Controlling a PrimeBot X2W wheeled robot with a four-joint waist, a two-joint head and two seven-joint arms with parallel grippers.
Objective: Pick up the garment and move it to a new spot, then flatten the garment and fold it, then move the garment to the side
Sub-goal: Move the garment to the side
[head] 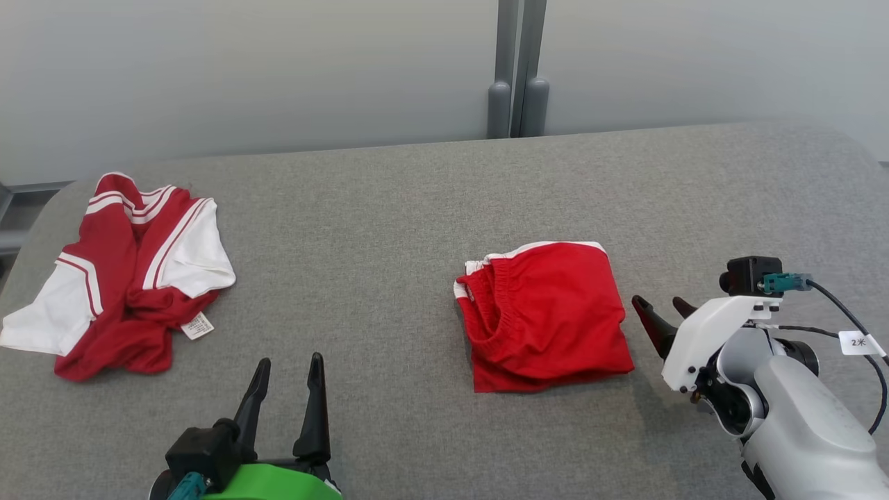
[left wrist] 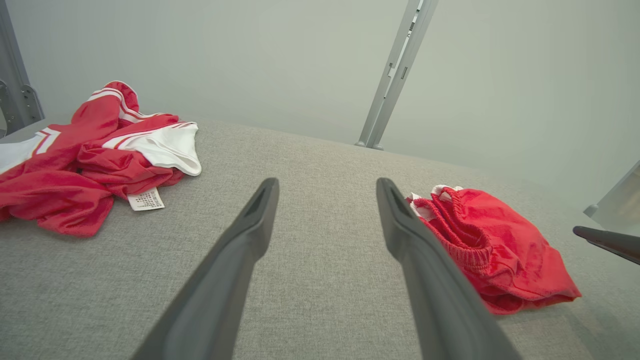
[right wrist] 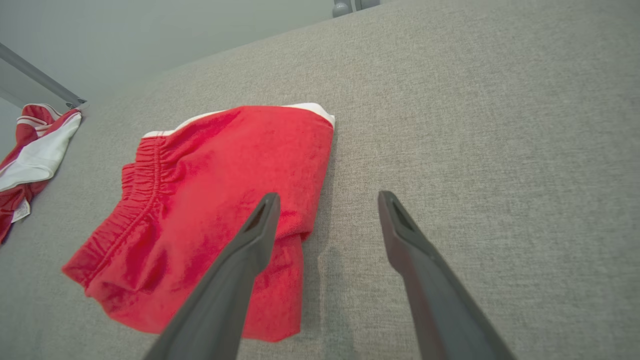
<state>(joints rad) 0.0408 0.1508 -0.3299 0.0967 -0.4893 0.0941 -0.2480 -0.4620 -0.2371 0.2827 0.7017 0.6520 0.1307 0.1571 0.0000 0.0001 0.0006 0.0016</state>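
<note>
head view: the red shorts lie in a loose fold right of the middle of the grey fabric-covered table. their gathered waistband is along the left edge, running from near to far, and a white trim is at the far edge. the right gripper sits just beside the shorts' right edge with its fingers spread and holding nothing. the left gripper is well apart at the lower left, also spread and empty. so the right arm is the nearer one, and the shorts lie to its left. a crumpled red and white jersey is at the far left. its white care label is printed too small to read. a cable tag on the right arm reads "2米".

left wrist view: the left gripper points across bare table, its fingers wide apart. the shorts are off to its right and the jersey to its left. the care label shows a block of print that i cannot read.

right wrist view: the right gripper stands open over the shorts' right edge. one finger is drawn across the cloth, the other over bare table. i cannot tell if it touches. my guess is the next move is a short reach left to pinch that edge.
</note>
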